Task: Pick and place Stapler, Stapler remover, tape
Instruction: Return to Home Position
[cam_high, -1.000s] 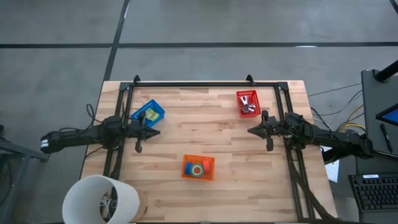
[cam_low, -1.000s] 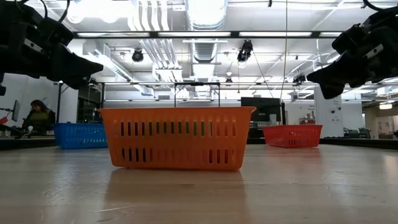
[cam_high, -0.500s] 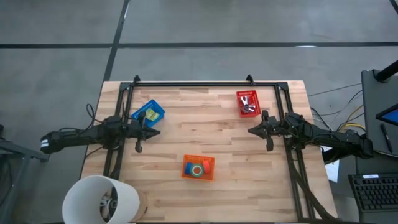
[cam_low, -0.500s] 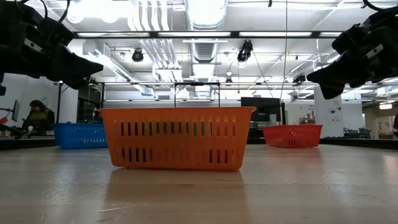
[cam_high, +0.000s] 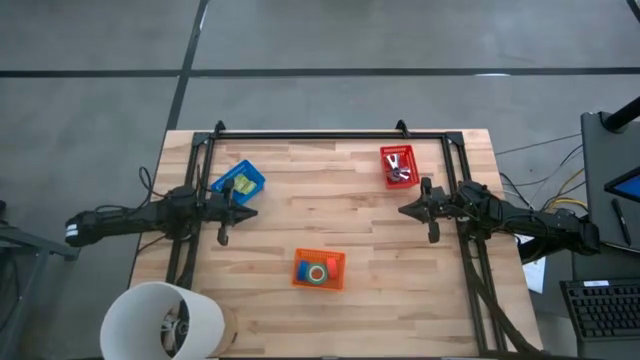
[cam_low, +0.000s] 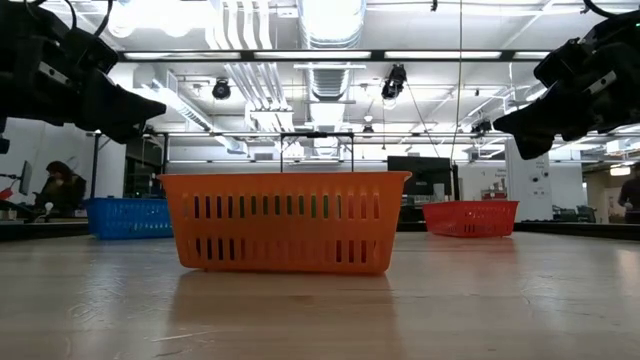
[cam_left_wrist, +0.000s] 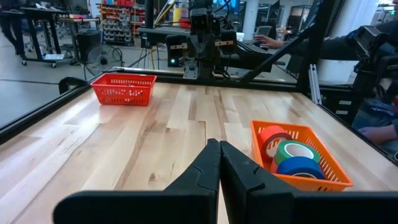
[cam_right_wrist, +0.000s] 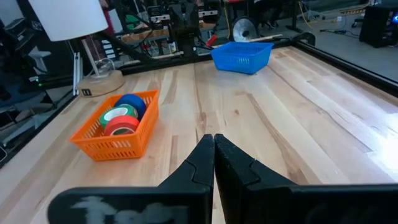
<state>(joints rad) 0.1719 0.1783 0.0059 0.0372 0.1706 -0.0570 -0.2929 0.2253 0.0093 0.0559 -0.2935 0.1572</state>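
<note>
An orange basket stands near the table's front middle. In it lie tape rolls: red, green and blue. A blue basket at the far left holds yellow and green things. A red basket at the far right holds small dark and silvery things. Which of these is the stapler or the stapler remover is too small to tell. My left gripper hangs shut above the table's left side, near the blue basket. My right gripper hangs shut on the right, near the red basket. Both are empty.
A white lamp shade stands over the table's near left corner. A black frame rail runs along the far edge and down both sides. Bare wood lies between the two grippers. A person sits in the room beyond.
</note>
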